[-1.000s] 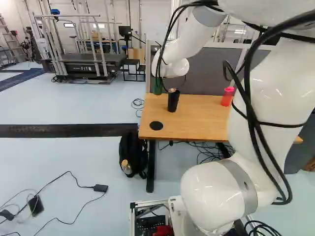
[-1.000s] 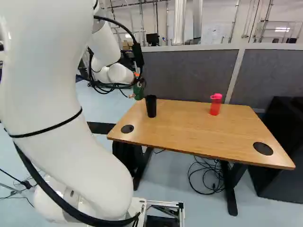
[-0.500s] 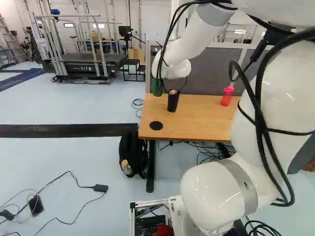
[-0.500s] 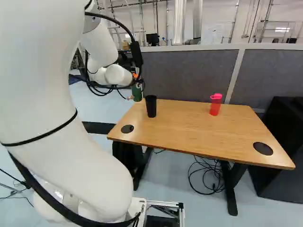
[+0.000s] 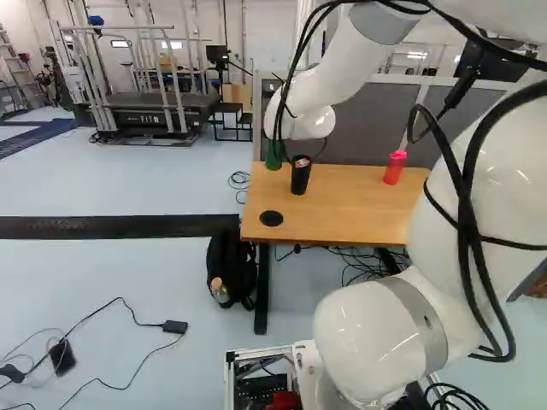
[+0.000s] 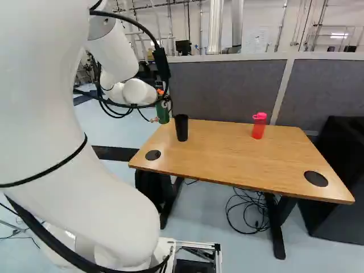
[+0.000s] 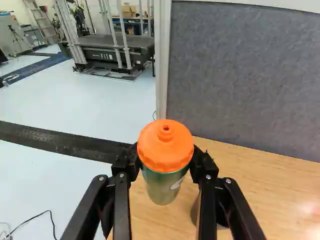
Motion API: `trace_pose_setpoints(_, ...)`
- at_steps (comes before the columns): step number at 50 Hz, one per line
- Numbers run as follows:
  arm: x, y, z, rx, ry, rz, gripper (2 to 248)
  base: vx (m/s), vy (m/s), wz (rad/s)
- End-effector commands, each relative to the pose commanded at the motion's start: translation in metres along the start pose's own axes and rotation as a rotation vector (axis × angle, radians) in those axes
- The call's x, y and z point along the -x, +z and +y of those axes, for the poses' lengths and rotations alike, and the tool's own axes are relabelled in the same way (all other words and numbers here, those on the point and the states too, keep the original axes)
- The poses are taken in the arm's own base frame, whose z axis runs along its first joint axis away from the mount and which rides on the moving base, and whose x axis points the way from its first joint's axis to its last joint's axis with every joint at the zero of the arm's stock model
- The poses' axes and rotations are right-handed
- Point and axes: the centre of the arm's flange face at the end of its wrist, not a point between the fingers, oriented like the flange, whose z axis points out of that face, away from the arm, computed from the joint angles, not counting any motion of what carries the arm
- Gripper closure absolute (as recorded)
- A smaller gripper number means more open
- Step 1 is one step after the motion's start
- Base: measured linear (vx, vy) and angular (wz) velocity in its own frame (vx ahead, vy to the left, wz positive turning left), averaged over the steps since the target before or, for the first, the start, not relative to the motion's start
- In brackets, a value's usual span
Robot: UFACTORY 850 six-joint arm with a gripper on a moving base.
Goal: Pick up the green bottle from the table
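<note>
Jaws clamped on green bottle (image 6: 162,112); black cup (image 6: 181,128) near, red bottle (image 6: 259,128) farther.

Table (image 6: 239,153) light brown, with wood grain. Near its left end, bottle (image 6: 163,114) green, cap (image 7: 165,145) bright orange; my jaws black. On table, cup (image 6: 181,128) plain black, other bottle (image 6: 258,129) red. Behind table, partition (image 6: 227,85) is mottled grey. Below table, floor (image 5: 154,290) pale blue.

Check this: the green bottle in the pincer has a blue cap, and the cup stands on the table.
The cap is orange, not blue, as the wrist view shows; the green bottle is in the pincer and the cup stands on the table.
</note>
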Motion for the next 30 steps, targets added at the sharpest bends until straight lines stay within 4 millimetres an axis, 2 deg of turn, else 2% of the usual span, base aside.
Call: trace_pose_setpoints(30, 0.005, -0.012, -0.001, -0.002, -0.001, 0.001, 129, 0.0, 0.0, 0.0)
